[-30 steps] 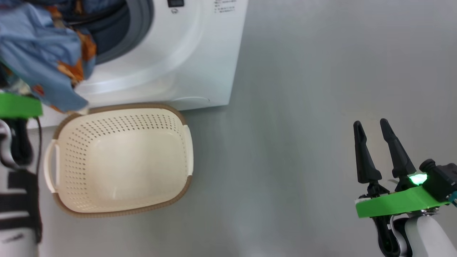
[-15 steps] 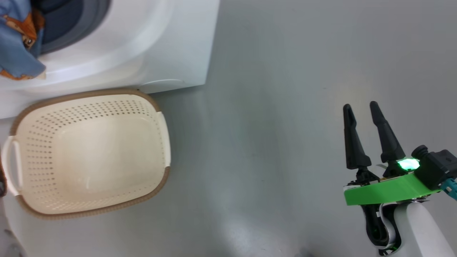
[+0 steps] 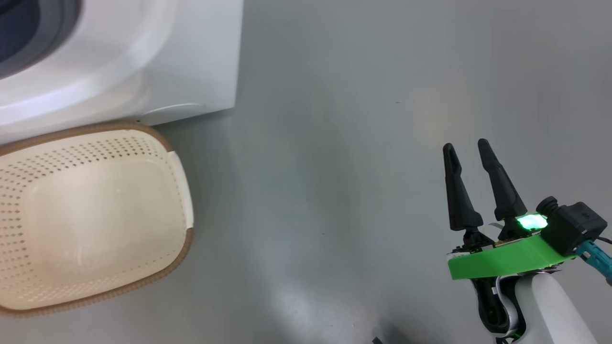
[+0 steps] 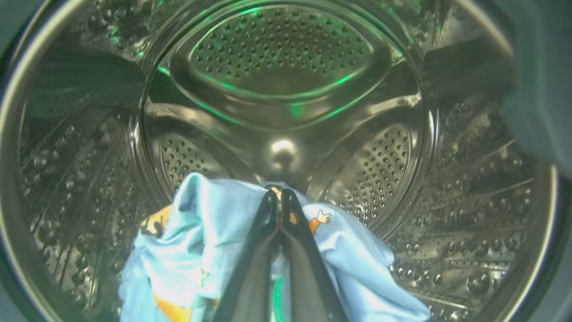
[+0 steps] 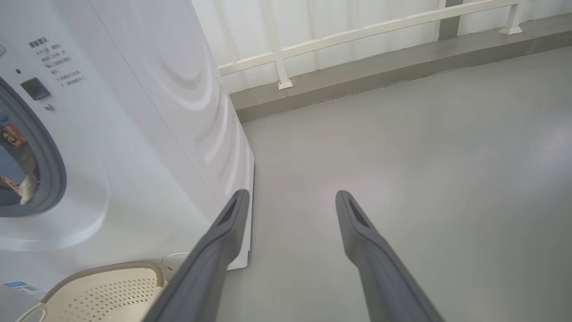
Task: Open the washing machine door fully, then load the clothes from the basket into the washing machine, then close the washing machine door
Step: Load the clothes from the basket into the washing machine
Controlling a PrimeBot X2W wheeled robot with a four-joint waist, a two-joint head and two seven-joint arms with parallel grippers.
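1. In the head view the washing machine (image 3: 143, 71) was cut off at the top left, with its opening showing as a dark sliver. The basket (image 3: 184, 239) sat just in front of it and ran off the left edge.
2. In the left wrist view a blurred grey-blue shape (image 4: 540, 89) at the right edge was too soft to identify.
3. The left gripper (image 4: 279, 194) reached into the steel drum (image 4: 281, 53) with its fingers pressed together, pinching the clothes (image 4: 196, 232) — the fabric hung bunched around both fingers.
4. The right gripper (image 3: 466, 147) hovered over the floor (image 3: 334, 143), well apart from the machine, with its fingers spread wide and nothing between them.
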